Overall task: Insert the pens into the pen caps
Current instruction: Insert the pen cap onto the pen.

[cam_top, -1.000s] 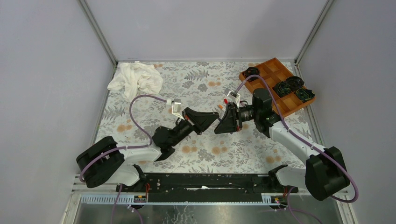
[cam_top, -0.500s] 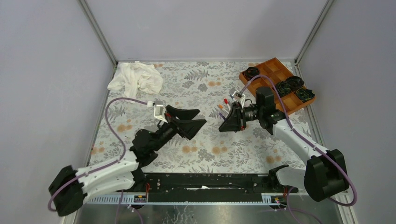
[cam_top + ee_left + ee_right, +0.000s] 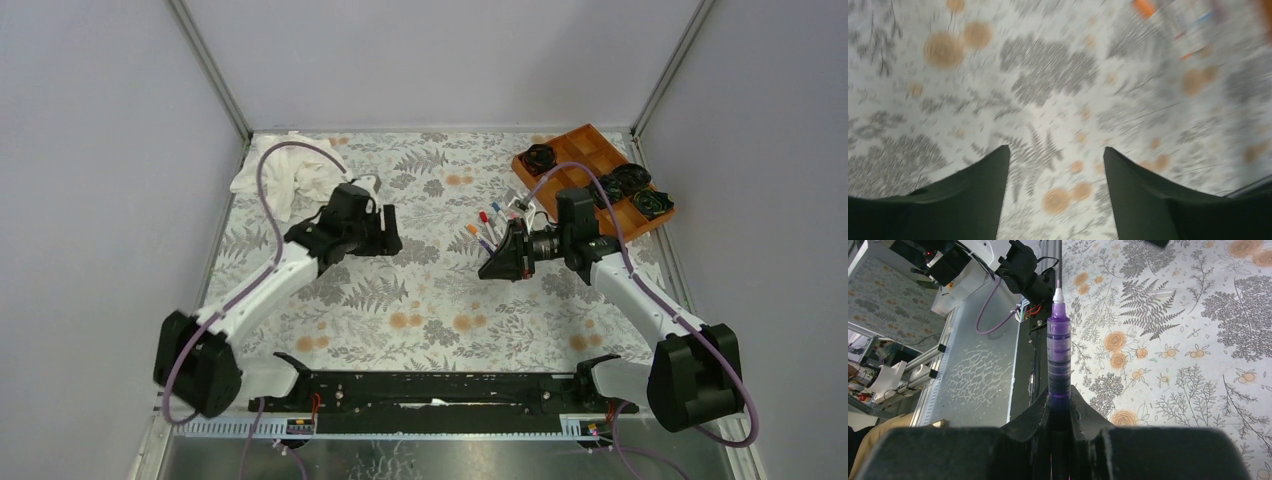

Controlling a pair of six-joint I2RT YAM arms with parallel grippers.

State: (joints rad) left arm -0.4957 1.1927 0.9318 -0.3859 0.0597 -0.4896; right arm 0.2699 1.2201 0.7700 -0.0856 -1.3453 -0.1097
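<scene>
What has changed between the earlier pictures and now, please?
The left gripper opened its jaws and swung back from the centre toward the white cloth. The right gripper shifted slightly right, still shut on the purple pen. Cloth and orange tray stayed put.

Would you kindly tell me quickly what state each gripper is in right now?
Left gripper: open, holding nothing.
Right gripper: closed on a purple pen, its tip uncapped.

The left gripper (image 3: 1055, 152) has opened and swung away leftward toward the cloth (image 3: 262, 175).
</scene>
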